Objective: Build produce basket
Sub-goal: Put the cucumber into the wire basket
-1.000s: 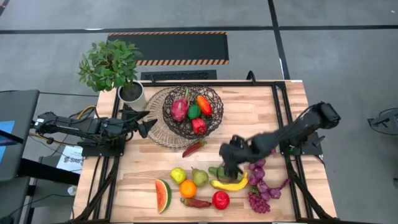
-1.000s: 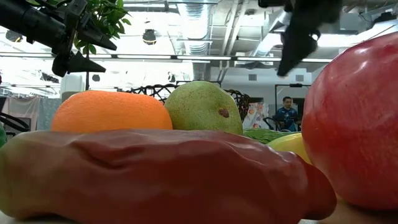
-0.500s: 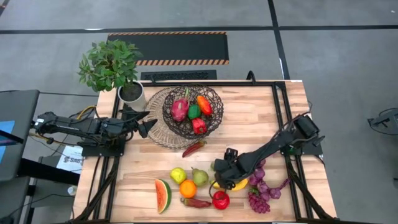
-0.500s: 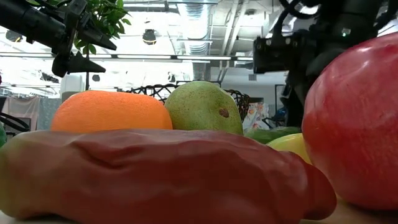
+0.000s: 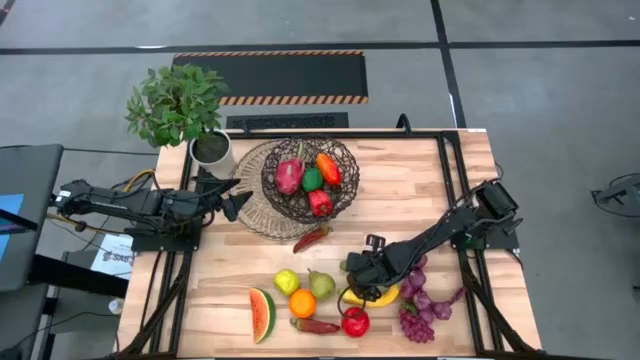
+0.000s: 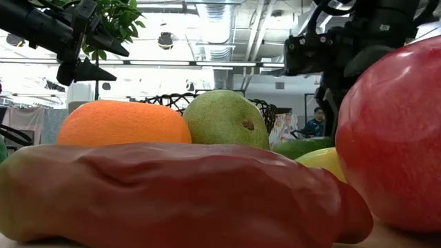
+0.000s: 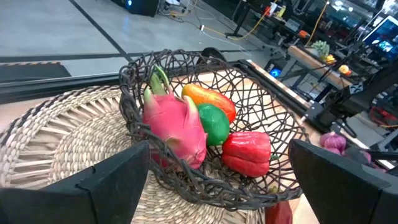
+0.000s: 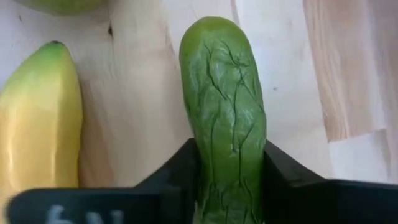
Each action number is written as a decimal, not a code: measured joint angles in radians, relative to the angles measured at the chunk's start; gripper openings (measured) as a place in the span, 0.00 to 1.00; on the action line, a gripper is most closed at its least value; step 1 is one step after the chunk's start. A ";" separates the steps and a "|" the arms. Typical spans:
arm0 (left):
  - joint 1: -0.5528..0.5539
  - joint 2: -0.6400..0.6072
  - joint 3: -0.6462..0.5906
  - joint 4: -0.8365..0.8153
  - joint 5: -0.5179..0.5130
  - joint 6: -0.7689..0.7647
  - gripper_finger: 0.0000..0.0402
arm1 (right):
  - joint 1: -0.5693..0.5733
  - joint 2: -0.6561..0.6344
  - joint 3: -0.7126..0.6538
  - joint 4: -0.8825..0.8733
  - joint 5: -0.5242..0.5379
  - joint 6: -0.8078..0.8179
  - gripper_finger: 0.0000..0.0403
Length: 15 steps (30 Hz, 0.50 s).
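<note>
The dark wire basket point(image 5: 310, 180) sits on a pale woven mat and holds a pink dragon fruit point(image 7: 174, 127), a green, an orange and a red pepper. My right gripper point(image 5: 353, 272) is low over the near middle of the table, shut on the green cucumber point(image 8: 224, 93), beside the banana point(image 8: 37, 118). Pear point(image 5: 321, 285), orange point(image 5: 302, 302), red apple point(image 5: 354, 321), watermelon slice point(image 5: 262, 314) and grapes point(image 5: 420, 300) lie on the table. My left gripper point(image 5: 238, 200) waits open left of the basket. My right gripper pinches the cucumber's two long sides point(image 8: 227, 155) between its two fingers point(image 8: 177, 171), one on each side. The fingers come slanting down from the table's right and lie across the cucumber. Whether the cucumber rests on the table or is just off it, I cannot tell.
A long red pepper point(image 5: 315, 325) and a yellow-green fruit point(image 5: 287, 282) lie at the near edge, and a red chili point(image 5: 312, 238) lies near the mat. A potted plant point(image 5: 180, 105) stands at the far left corner. Bare wood shows at the far right.
My right gripper has gone almost straight down to the cucumber beside the banana. For the last half second it has kept moving a little.
</note>
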 joint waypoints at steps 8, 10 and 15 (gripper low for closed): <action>0.000 0.000 0.000 -0.008 0.000 0.000 0.92 | -0.028 -0.116 0.000 -0.001 0.058 -0.018 0.30; 0.000 0.000 0.000 -0.008 0.000 0.000 0.92 | -0.041 -0.161 0.000 -0.003 0.087 -0.024 0.34; 0.000 0.000 0.000 -0.008 0.000 0.000 0.92 | -0.085 -0.285 0.000 0.003 0.154 -0.080 0.39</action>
